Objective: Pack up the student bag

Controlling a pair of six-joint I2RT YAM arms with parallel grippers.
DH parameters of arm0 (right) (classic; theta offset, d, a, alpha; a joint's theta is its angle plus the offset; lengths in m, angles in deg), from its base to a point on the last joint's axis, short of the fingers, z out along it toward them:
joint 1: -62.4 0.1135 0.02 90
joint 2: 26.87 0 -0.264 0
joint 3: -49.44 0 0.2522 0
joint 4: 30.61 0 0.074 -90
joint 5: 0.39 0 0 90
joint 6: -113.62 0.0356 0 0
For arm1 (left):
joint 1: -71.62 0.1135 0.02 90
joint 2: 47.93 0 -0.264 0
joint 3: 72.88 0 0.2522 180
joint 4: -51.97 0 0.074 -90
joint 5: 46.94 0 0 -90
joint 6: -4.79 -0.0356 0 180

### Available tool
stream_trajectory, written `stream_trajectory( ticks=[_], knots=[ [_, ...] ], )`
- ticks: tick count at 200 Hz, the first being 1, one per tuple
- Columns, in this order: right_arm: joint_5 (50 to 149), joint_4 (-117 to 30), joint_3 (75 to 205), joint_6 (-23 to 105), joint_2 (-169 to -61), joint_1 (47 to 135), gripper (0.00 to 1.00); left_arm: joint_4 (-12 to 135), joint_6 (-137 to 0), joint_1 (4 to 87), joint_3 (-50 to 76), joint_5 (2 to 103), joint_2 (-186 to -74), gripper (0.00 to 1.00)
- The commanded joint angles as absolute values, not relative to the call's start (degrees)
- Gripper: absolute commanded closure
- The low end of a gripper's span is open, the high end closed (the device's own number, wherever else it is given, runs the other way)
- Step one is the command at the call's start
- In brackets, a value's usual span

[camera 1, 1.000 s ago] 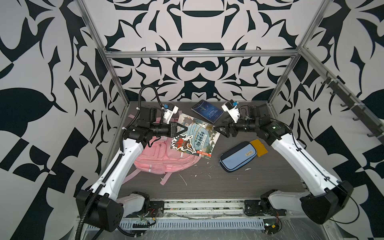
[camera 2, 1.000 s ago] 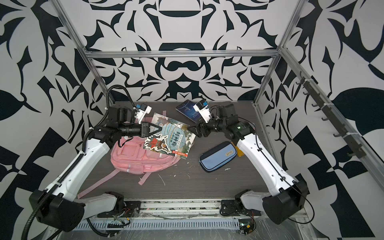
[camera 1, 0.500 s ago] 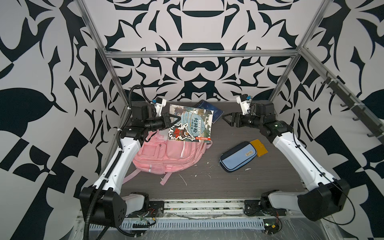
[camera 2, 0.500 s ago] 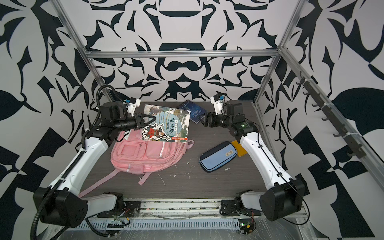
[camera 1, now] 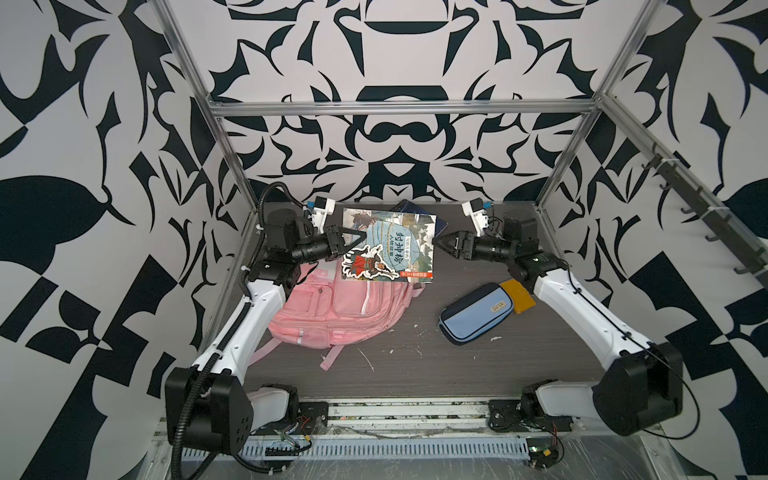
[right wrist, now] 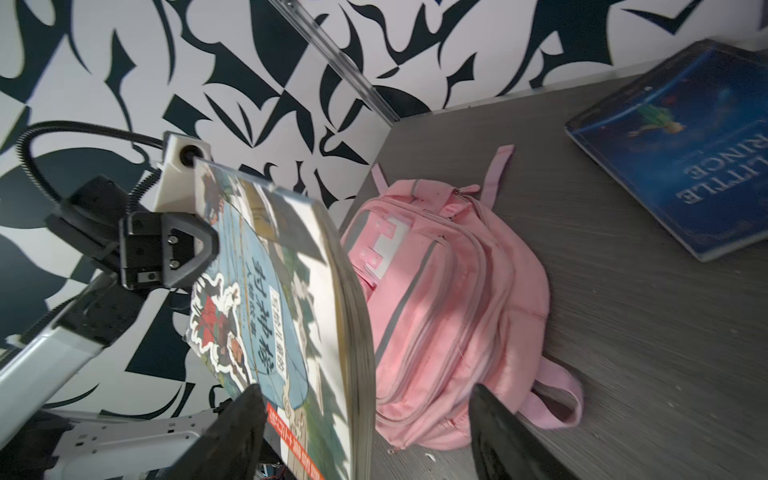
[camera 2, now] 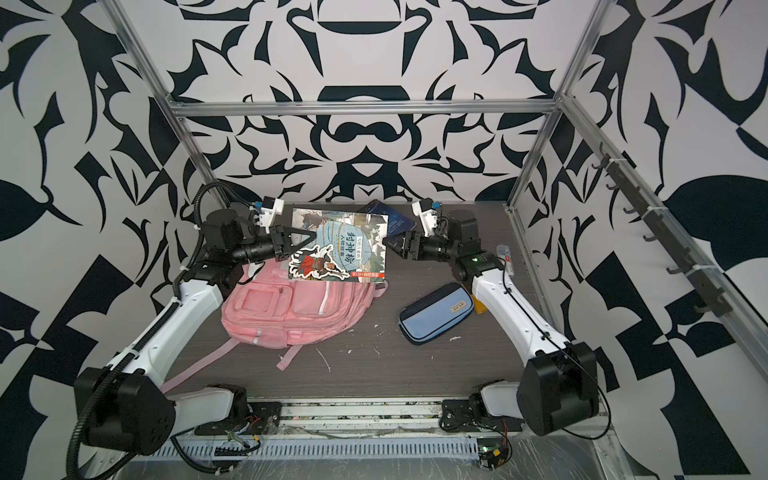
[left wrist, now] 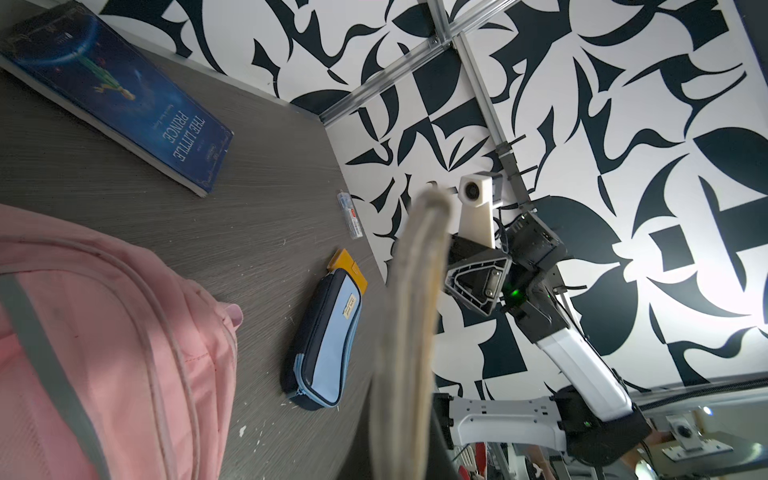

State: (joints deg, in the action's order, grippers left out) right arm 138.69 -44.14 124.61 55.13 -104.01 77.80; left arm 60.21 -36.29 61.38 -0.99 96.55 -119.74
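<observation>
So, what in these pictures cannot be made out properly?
Pink fabric backpack: far side covered by the raised illustrated paperback book in both top views.
Dark blue hardcover book: same views, mostly behind that paperback.
Flat orange item: both top views, partly hidden by the light-blue pencil case; unidentifiable.
Small clear packet: left wrist view, print too small.

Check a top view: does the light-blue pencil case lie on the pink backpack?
No, the light-blue pencil case lies on the bare table, clear of the pink backpack.
</observation>
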Motion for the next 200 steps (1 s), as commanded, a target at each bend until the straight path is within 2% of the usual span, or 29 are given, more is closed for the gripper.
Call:
stream_trajectory(
  ticks=[1,37,62,106,138,148,158,175,191,200],
  knots=[
    [146.10,-34.04,124.34,56.37,-103.98,79.30,0.22,53.26,-32.75,61.51,-1.27,100.39,-119.81,1.00],
    [148.76,-33.12,123.90,54.83,-105.02,79.57,0.24,49.42,-30.14,61.51,-1.63,101.35,-119.78,1.00],
    [150.48,-22.98,121.69,61.00,-105.28,79.93,0.28,47.50,-28.57,61.51,-2.56,101.82,-119.91,1.00],
    [152.43,-20.29,121.21,62.87,-105.11,81.23,0.62,48.29,-28.61,61.42,-3.90,100.42,-119.91,1.00],
    [150.63,-21.73,120.27,61.99,-103.50,81.12,1.00,50.97,-30.40,61.42,-4.33,98.84,-119.73,1.00],
    [148.82,-24.82,120.25,60.06,-102.63,80.75,1.00,54.12,-31.88,61.42,-3.86,97.97,-119.65,0.87],
    [146.72,-28.34,120.33,58.03,-101.57,80.05,1.00,59.82,-35.50,61.35,-2.86,95.58,-119.27,0.63],
    [142.54,-34.08,120.62,55.00,-99.28,77.17,1.00,74.14,-44.04,60.96,0.20,87.70,-118.36,0.29],
    [139.33,-40.40,121.27,51.50,-96.48,73.38,1.00,86.10,-51.67,59.32,3.76,78.88,-118.22,0.17],
    [137.19,-44.44,122.05,48.93,-94.90,71.36,1.00,92.11,-55.49,56.99,5.72,73.06,-118.60,0.16]
  ],
)
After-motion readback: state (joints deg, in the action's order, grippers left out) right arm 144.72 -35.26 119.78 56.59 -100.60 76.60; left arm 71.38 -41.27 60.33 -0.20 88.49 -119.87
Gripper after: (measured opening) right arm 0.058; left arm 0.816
